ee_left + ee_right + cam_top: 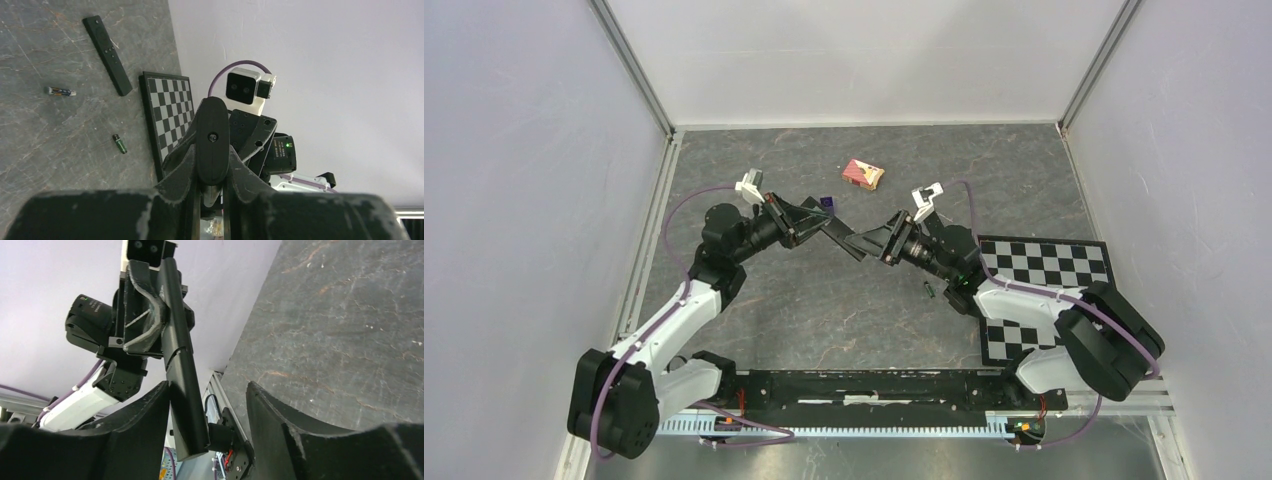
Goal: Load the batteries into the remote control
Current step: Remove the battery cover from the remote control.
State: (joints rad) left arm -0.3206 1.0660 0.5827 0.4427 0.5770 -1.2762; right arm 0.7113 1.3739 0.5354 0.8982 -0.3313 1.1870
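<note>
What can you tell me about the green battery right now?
The green battery is a tiny dark green cylinder. One end looks darker, and it is too small to judge the material. It lies on its side on the grey marbled table, beside the checkerboard but apart from it. Nothing but the table touches it.

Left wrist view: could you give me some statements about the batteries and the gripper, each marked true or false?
The blue battery and the green battery both lie on the table. True.
The green battery lies on the checkerboard. False: it lies beside it, on the grey table.
The left gripper is open and empty. False: it is shut on a black piece.
A long black bar lies on the table, apart from both batteries. True.
</note>
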